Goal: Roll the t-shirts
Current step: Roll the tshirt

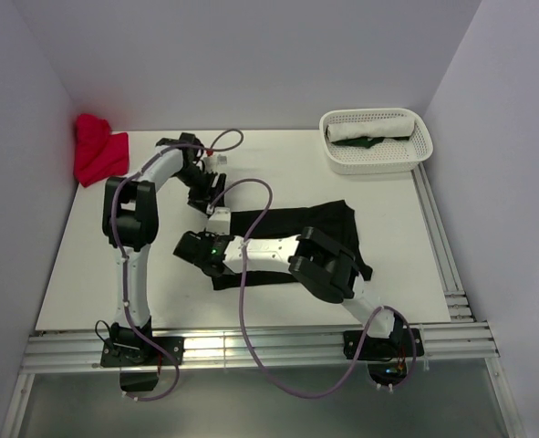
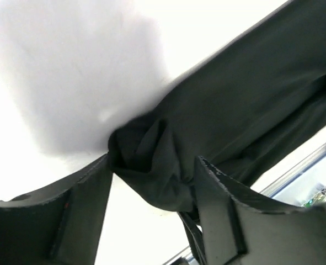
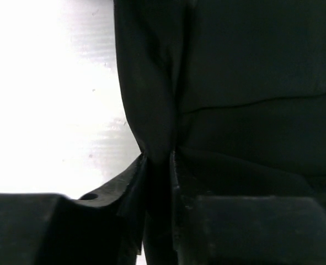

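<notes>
Right end effector (image 3: 159, 159) pinched on black tee (image 3: 251, 72) edge, left end effector (image 2: 153, 165) spread w/ bunch loose between; prob. best re-grip left, then roll both sides even & tight.

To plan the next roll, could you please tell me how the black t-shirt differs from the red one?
The black t-shirt lies spread out in the middle; the red t-shirt sits bunched in the far-left corner. The right gripper pinches the black t-shirt; no gripper touches the red t-shirt. Neither is rolled yet.
</notes>
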Tool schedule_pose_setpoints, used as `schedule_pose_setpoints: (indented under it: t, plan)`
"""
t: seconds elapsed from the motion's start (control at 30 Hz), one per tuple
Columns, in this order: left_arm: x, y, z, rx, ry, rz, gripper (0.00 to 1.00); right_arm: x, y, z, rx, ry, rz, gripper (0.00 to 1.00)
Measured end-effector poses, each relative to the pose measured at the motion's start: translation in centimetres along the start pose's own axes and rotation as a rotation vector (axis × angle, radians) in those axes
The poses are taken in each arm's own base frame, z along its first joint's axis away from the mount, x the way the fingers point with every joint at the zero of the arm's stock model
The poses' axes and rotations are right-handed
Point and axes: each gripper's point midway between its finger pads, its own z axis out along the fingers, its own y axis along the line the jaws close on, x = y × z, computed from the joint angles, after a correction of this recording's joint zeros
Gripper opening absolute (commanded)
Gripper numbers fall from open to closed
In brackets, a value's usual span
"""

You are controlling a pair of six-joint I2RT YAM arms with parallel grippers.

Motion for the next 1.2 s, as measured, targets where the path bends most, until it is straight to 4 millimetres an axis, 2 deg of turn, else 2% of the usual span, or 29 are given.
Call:
schedule_pose_setpoints:
  t: [0.03,0.1,0.2,0.3,0.4,0.5,0.67,0.83,0.9,0.93,1.0,1.03,1.07,1.13,1.2]
  plan:
    - [-0.7,-0.2,-0.4,0.010,-0.019,0.006,0.68,0.0,0.0,-0.1,-0.017,0.007,0.020,0.15]
    - [-1.8,-0.5,-1.6,0.035,-0.056,0.009,0.70,0.2,0.0,-0.4,-0.066,0.038,0.075,0.10]
    - [-4.0,-0.5,-4.1,0.084,-0.137,0.018,0.72,0.6,-0.3,-0.8,-0.165,0.087,0.187,0.09]
    - [-4.4,0.2,-5.6,0.124,-0.180,0.005,0.73,0.4,-1.1,-0.9,-0.273,0.133,0.331,0.09]
    - [-3.4,1.0,-6.4,0.173,-0.197,-0.020,0.75,0.3,-1.8,-0.6,-0.376,0.169,0.492,0.08]
    - [-0.9,0.9,-6.3,0.229,-0.175,-0.048,0.76,-0.1,-1.9,-0.3,-0.479,0.192,0.636,0.08]
    - [3.0,-0.5,-4.0,0.335,-0.119,-0.060,0.76,0.0,-1.3,-0.4,-0.602,0.230,0.795,0.08]
    - [4.4,-0.8,-1.6,0.374,-0.104,-0.070,0.71,0.2,-0.4,-0.6,-0.681,0.266,0.886,0.08]
    - [4.2,-0.6,-0.7,0.368,-0.110,-0.075,0.63,0.3,-0.5,-0.7,-0.690,0.275,0.901,0.10]
    - [4.0,-0.6,-0.3,0.370,-0.110,-0.086,0.53,0.4,-0.5,-0.7,-0.690,0.276,0.903,0.12]
    - [3.7,-0.6,0.2,0.358,-0.109,-0.100,0.38,0.4,-0.5,-0.8,-0.691,0.280,0.904,0.20]
    - [3.5,-0.5,0.6,0.347,-0.109,-0.106,0.32,0.4,-0.6,-0.7,-0.688,0.281,0.903,0.30]
    - [3.4,-0.5,1.0,0.337,-0.104,-0.116,0.21,0.5,-0.6,-0.7,-0.684,0.281,0.899,0.35]
    - [3.4,-0.5,1.6,0.311,-0.094,-0.133,0.16,0.1,-0.6,-1.0,-0.680,0.274,0.887,0.43]
    - [3.2,-0.7,1.8,0.290,-0.087,-0.141,0.11,-0.3,-0.8,-1.1,-0.650,0.262,0.855,0.46]
